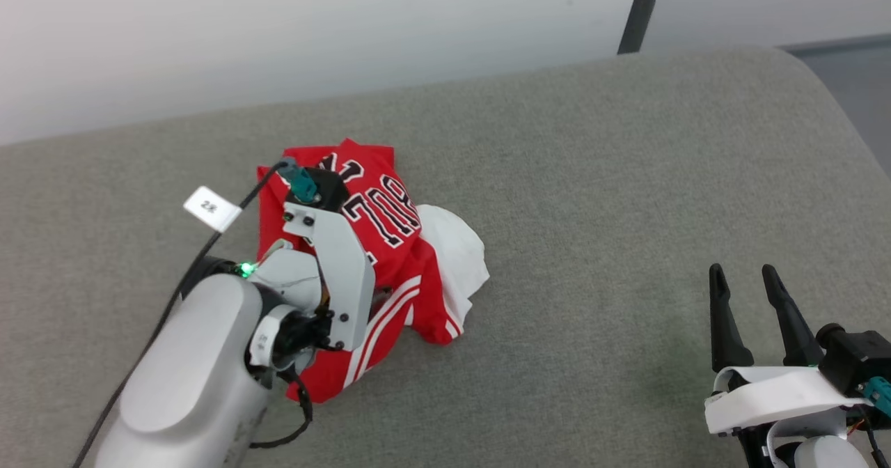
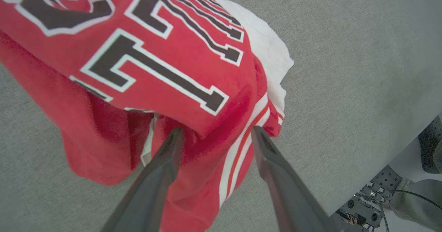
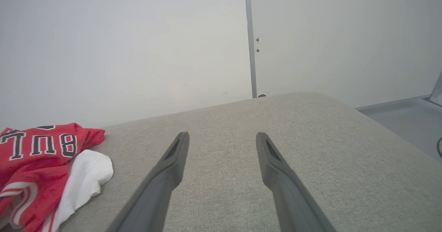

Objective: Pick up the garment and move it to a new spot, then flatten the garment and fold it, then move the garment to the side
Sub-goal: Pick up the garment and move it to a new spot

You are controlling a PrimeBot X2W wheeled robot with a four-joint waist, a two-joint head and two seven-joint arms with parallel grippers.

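Flagging snag risk: left gripper (image 2: 215, 132) stood open, fingertips straddling a fold of the garment (image 1: 397, 245) bunched on the grey cushion (image 1: 592, 175), so pulling away could have dragged it; right gripper (image 1: 748, 276) sat open, well apart.

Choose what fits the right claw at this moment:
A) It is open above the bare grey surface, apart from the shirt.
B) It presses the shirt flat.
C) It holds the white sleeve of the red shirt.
A: the right claw has its two fingers spread with nothing between them, above the grey surface, well apart from the crumpled red shirt.
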